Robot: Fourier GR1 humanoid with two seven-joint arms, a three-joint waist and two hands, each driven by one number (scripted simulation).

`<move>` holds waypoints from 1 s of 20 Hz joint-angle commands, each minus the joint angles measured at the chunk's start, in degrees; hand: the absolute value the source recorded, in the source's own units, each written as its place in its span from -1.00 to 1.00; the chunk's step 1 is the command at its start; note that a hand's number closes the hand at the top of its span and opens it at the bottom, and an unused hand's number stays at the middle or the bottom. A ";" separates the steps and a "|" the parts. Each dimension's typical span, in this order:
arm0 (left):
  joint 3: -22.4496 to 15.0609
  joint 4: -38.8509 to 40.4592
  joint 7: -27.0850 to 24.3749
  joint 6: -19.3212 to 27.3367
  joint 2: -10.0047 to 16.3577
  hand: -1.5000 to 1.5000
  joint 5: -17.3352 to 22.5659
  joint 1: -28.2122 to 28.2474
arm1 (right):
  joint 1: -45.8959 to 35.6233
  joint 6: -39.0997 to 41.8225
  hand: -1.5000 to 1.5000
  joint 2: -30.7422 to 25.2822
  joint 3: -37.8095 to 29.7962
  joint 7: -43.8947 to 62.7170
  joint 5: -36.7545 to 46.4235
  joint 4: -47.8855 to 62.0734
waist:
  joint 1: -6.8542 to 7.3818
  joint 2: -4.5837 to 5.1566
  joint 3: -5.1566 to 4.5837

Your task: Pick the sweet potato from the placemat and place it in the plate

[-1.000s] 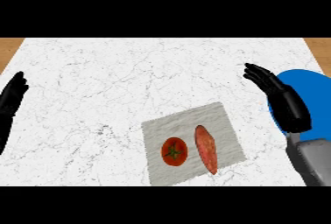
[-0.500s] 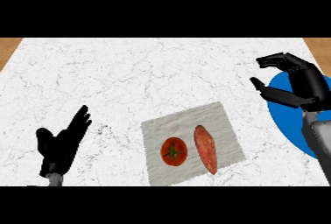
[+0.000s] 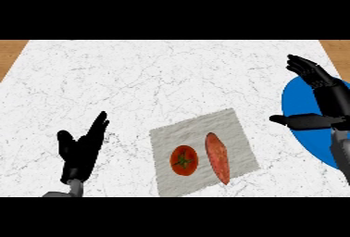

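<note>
An orange sweet potato lies lengthwise on the grey placemat, right of a red tomato. The blue plate sits at the counter's right edge, partly hidden by my right hand. That hand hovers over the plate, open, thumb pointing left, well apart from the sweet potato. My left hand is open at the lower left, fingers up, resting away from the placemat.
The white marble counter spreads between the hands. Wooden strips show past its far left and right corners.
The left hand has shifted right. The right hand has drifted right over the plate, fingers straightening and thumb spreading. The sweet potato and tomato have not moved.
</note>
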 commanded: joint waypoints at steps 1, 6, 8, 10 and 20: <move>-0.61 -1.16 1.34 -0.45 -0.31 0.00 0.66 3.08 | 1.36 3.30 -1.00 -5.99 4.54 4.61 5.93 -4.35 | 0.01 -0.12 -0.34; 0.77 0.32 1.43 -1.61 1.28 0.00 0.49 1.16 | -0.54 10.53 -1.00 -10.42 11.80 12.37 10.91 -9.58 | 0.01 -0.03 -0.39; 0.13 -1.58 3.02 -1.47 0.55 0.00 0.80 1.74 | -2.00 12.72 -1.00 -11.30 12.10 17.67 10.48 -12.88 | 0.12 -0.04 -0.34; 1.64 0.81 1.78 -2.31 0.76 0.00 1.14 0.35 | 1.33 11.39 -1.00 -10.90 13.07 21.85 12.29 -18.44 | -0.49 -0.01 -0.33; 2.28 0.15 1.26 -3.54 -0.14 0.00 0.06 1.60 | 2.99 12.45 -1.00 -3.62 18.95 36.37 22.67 -27.78 | 0.01 0.09 -0.28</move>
